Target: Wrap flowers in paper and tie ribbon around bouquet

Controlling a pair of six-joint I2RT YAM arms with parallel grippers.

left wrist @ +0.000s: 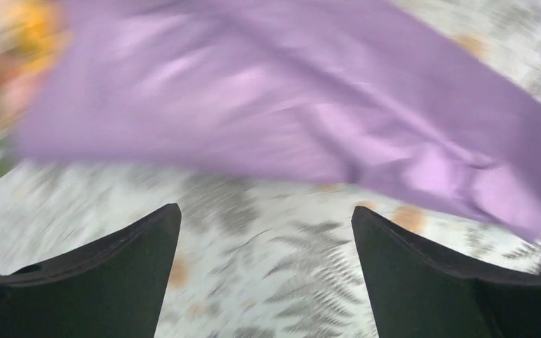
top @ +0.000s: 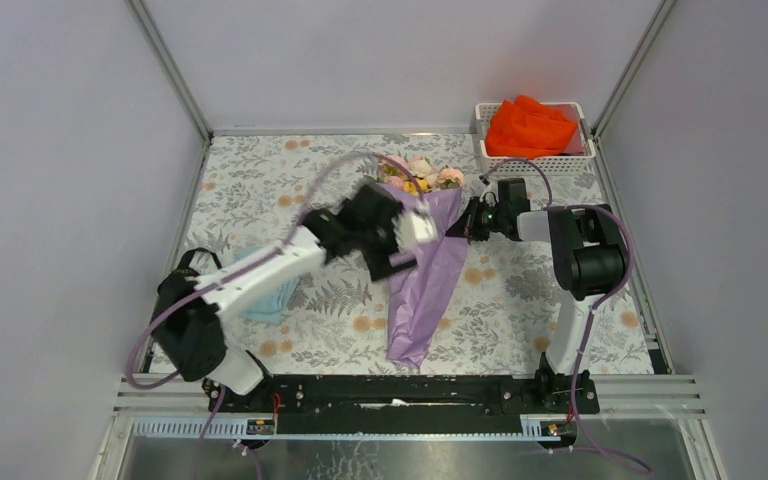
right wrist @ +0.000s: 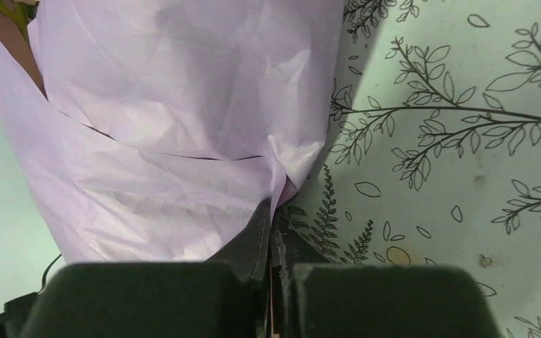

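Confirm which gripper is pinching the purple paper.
The right gripper, jaws closed on the edge of the paper. The left gripper hangs open above the paper, gripping nothing.

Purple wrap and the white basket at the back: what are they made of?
The purple wrap looks like thin matte paper: sharp creases, crisp overlapping edge. The white basket is probably moulded plastic, going by its slotted walls.

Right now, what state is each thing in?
paper: rolled into a cone around the flowers
flowers: heads sticking out the paper's far end
left claw: open, empty, above the paper
right claw: shut on the paper's edge
orange cloth: crumpled in the basket
blue cloth: lying flat
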